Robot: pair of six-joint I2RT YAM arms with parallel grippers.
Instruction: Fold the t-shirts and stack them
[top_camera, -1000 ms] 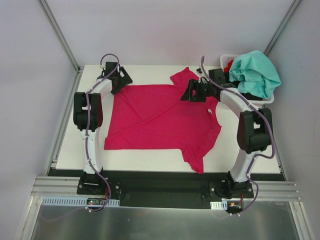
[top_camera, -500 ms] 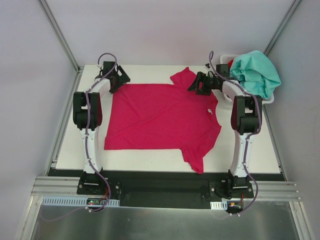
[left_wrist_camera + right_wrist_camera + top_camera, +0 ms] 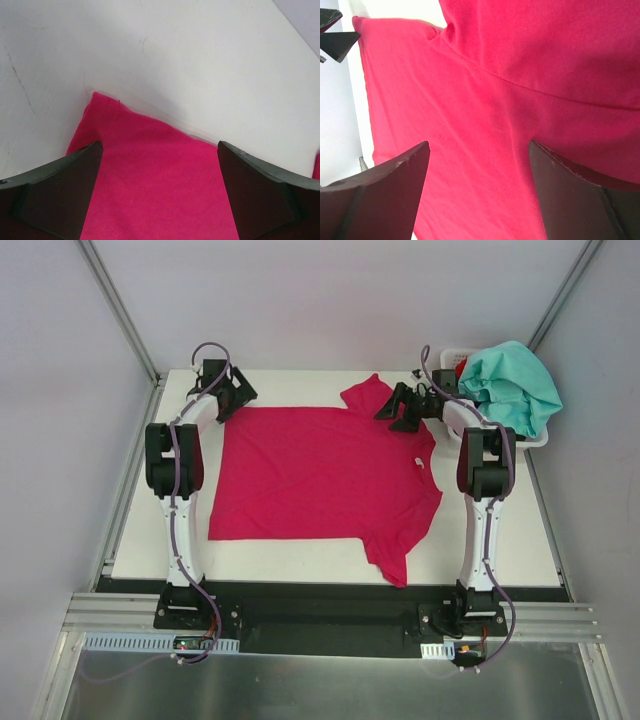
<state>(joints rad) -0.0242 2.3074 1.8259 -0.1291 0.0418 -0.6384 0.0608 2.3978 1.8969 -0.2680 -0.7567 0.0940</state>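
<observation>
Presently the magenta t-shirt (image 3: pixel 320 475) lies flat on the counter (image 3: pixel 290 560); left gripper (image 3: pixel 160 150) and right gripper (image 3: pixel 477 150) gape wide, empty, over its far edge. Risk: a shallow pinch (one layer only) drags the fold crooked.

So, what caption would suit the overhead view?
Left pincer and right pincer open above the far edge of a spread pink t-shirt.

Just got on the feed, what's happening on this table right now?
One magenta t-shirt lies spread flat on the table. Both arms reach to its far edge: the left end effector is open over the far-left corner, the right end effector open over the far sleeve area. Neither holds cloth; no fold made yet. A teal t-shirt and a red t-shirt are heaped in the white basket, far right.
</observation>
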